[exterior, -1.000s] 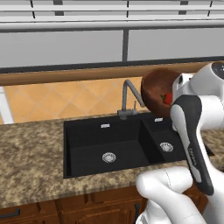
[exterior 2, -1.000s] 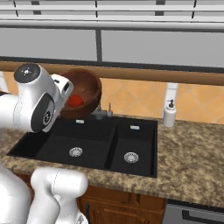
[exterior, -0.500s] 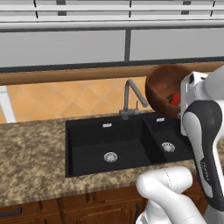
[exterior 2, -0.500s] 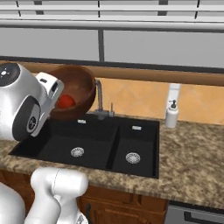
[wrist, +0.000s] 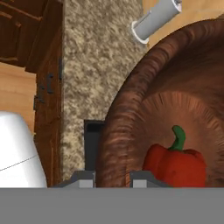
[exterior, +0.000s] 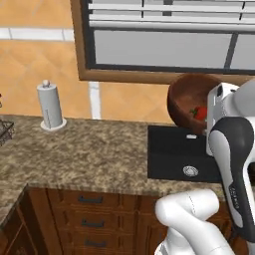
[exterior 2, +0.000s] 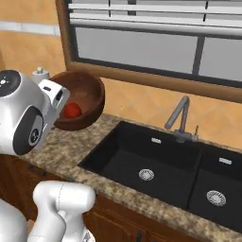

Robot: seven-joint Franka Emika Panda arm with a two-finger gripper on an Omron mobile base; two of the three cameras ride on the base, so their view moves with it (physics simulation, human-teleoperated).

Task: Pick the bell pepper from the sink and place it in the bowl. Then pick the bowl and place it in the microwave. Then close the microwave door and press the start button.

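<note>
The bowl [exterior: 191,102] hangs in the air, tilted on its side so that its open mouth faces the arm, and the bell pepper [exterior: 200,113] lies inside it against the lower wall. From the right base view the bowl [exterior 2: 82,99] is seen above the speckled worktop [exterior 2: 71,146], to the left of the sink [exterior 2: 160,165], with the red bell pepper [exterior 2: 72,110] showing just past the white wrist. The pincer [wrist: 112,178] is clamped on the bowl's rim: in the hand view one dark fingertip [wrist: 83,179] sits outside the bowl wall and the other [wrist: 144,178] inside it, the brown wall [wrist: 118,131] running up between them. The bell pepper [wrist: 177,164] rests just beside the inner fingertip (its green stem points up in that picture, though the view rolls with the hand).

In the left base view the sink [exterior: 179,154] lies below and slightly left of the lifted bowl, its round steel drain [exterior: 190,171] visible in the basin. The worktop [exterior: 84,149] stretches away to the left, where a white paper-towel roll [exterior: 50,105] stands upright against the orange wall. The same roll [wrist: 155,19] shows near the top of the hand view. The faucet [exterior 2: 182,120] rises behind the sink, under the window [exterior 2: 142,42]. Wooden drawers [exterior: 89,219] run below the worktop.
</note>
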